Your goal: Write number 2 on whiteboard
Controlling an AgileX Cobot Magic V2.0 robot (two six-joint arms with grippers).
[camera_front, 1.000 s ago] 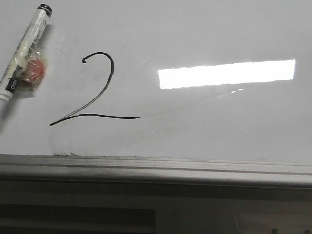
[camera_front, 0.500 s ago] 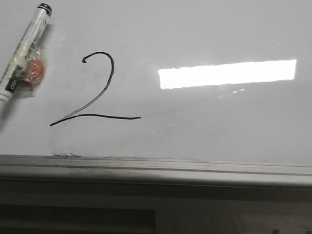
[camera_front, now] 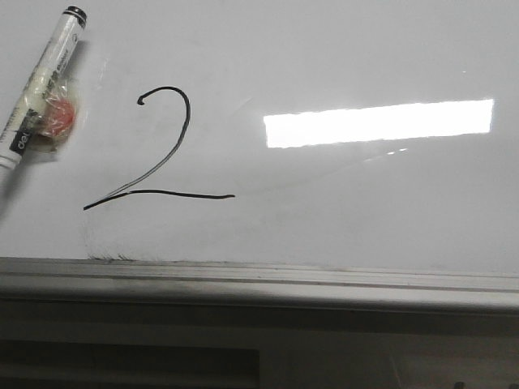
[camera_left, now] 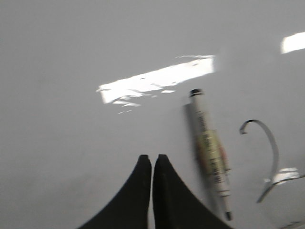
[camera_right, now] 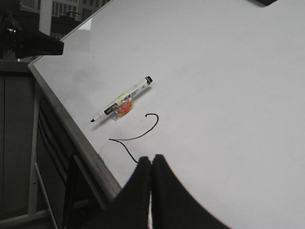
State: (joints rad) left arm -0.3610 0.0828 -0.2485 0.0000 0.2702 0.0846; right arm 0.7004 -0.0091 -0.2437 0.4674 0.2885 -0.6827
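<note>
I see the 2 (camera_front: 158, 150) finished on the whiteboard (camera_front: 365, 211), marker (camera_front: 40, 85) just left of it. Both end effectors, left (camera_left: 152, 160) and right (camera_right: 151, 160), are closed and empty.

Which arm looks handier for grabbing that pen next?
Probably the left: its shut gripper hangs some way left of the marker, while the right gripper sits beyond the number 2.

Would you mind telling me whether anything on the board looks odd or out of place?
The marker lies loose on the whiteboard, left of the number 2, with something orange-red taped to its barrel. Grey erase smudges linger below the digit.
</note>
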